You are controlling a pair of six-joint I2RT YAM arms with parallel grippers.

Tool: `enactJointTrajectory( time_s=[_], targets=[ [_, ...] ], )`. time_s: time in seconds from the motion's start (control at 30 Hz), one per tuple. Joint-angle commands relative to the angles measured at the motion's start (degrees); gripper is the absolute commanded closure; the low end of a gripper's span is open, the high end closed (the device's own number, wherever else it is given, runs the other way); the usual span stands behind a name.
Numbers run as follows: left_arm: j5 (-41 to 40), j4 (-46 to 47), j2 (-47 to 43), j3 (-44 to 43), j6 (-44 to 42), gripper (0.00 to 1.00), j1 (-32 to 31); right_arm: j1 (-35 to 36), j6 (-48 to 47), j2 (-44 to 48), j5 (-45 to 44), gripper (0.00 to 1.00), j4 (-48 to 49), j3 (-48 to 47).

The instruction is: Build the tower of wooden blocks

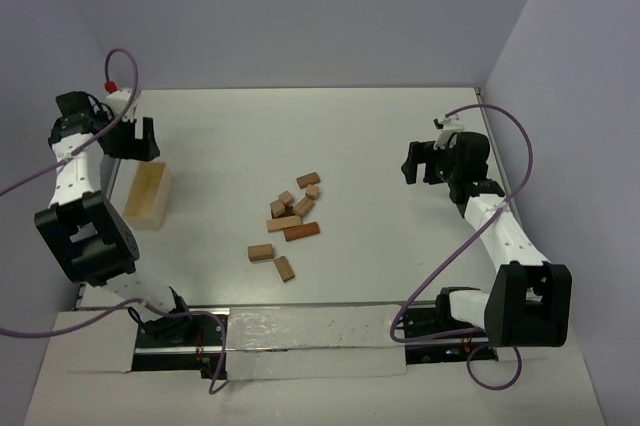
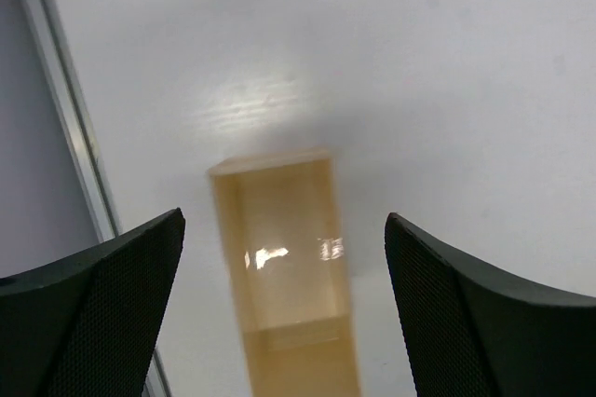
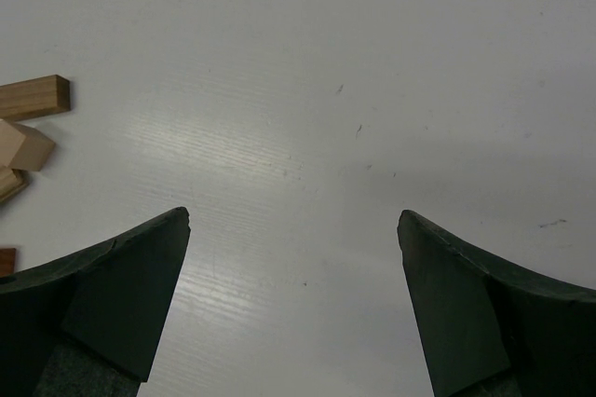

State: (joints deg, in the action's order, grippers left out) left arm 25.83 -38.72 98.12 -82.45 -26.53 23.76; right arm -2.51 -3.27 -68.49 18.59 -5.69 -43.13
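Observation:
Several wood blocks (image 1: 295, 208) lie loose and flat in a small cluster at the table's middle, tan ones with a reddish-brown one (image 1: 301, 231) among them. Two more tan blocks (image 1: 261, 252) lie apart nearer the arms. No tower shows in any view. My left gripper (image 1: 140, 141) is open at the far left and hangs above the pale wooden box (image 2: 284, 266), holding nothing (image 2: 284, 218). My right gripper (image 1: 415, 164) is open to the right of the cluster, with bare table between its fingers (image 3: 293, 215). Three tan blocks (image 3: 33, 97) and a reddish one show at the left edge of the right wrist view.
The pale wooden box (image 1: 149, 193) lies on its side near the left wall, its open side up. Walls close off the table at the back, left and right. A metal strip (image 1: 300, 331) runs along the near edge between the arm bases.

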Motion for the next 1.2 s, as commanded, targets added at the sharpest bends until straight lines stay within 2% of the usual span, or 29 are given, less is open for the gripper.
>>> enactJointTrajectory(
  time_s=[0.0, 0.1, 0.13, 0.17, 0.27, 0.47, 0.6, 0.8, 1.17],
  targets=[
    [0.4, 0.1, -11.5, 3.6, 0.4, 0.10, -14.2, -0.2, 0.0, 1.5, 0.8, 0.00, 1.0, -1.9],
    [-6.4, 4.8, -17.2, 11.6, 2.1, 0.13, -29.7, -0.1, -0.1, 1.3, 0.5, 0.00, 0.9, -1.9],
    [-6.9, 5.4, -18.0, 12.7, 2.4, 0.14, -31.9, -0.1, -0.1, 1.3, 0.4, 0.00, 0.9, -2.0],
    [-8.3, 6.4, -18.4, 14.8, 3.8, 0.17, -37.9, -0.1, -0.2, 1.2, 0.3, 0.00, 0.8, -2.0],
    [-9.4, 8.1, -17.1, 17.2, 8.0, 0.23, -49.0, -0.2, -0.3, 1.0, -0.2, 0.00, 0.6, -2.0],
    [-13.0, 8.6, -9.7, 17.1, 9.8, 0.30, -64.4, -0.3, -0.5, 0.5, -0.7, 0.00, 0.1, -2.5],
    [-14.6, 8.4, -4.0, 16.6, 9.5, 0.32, -68.0, -0.4, -0.5, 1.0, -1.4, 0.00, 0.1, -2.4],
    [-16.6, 9.2, 1.1, 14.4, 10.5, 0.35, -69.6, -0.3, -0.3, 0.6, -1.5, 0.00, 0.0, -2.7],
    [-18.2, 12.5, 5.7, 13.9, 12.2, 0.35, -71.7, -0.4, -0.2, 0.5, -1.9, 0.00, 0.0, -2.9]
  ],
)
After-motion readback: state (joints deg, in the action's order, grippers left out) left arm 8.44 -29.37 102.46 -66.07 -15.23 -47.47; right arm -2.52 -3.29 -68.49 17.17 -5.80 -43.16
